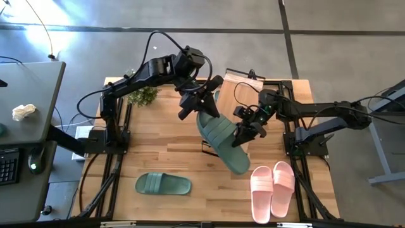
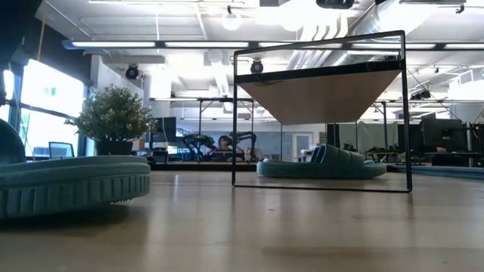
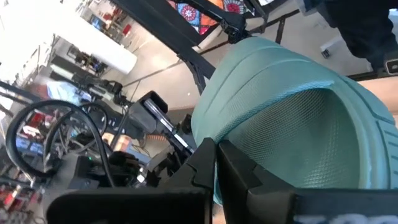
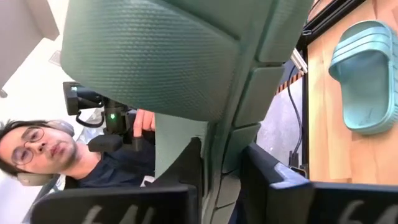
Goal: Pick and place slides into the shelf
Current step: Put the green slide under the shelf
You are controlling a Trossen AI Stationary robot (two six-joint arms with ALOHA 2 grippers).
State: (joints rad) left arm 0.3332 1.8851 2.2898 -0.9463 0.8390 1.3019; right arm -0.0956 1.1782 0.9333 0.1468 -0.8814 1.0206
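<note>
We see a green slide (image 1: 223, 140) lifted above the middle of the table (image 1: 171, 161), tilted, with both arms on it. The left gripper (image 1: 204, 101) is clamped shut on its far end, and in the left wrist view the ridged strap (image 3: 273, 81) curves up beyond the dark fingers (image 3: 249, 180). The right gripper (image 1: 245, 133) meets the slide's right edge; in the right wrist view its fingers (image 4: 186, 165) sit on either side of the slide's rim (image 4: 217, 155), closed onto it.

The shelf (image 1: 243, 85) stands at the far side of the table, just beyond the right gripper. In the low view another green slide (image 2: 321, 162) lies under its wooden top (image 2: 318, 94), inside the dark frame.

A third green slide (image 1: 162, 183) lies flat near the left front of the table. The pink pair (image 1: 272, 189) lies side by side near the right front corner.

A small potted plant (image 1: 143, 96) stands at the far left of the table. In the right wrist view we see a person (image 4: 81, 155) beyond the table.
</note>
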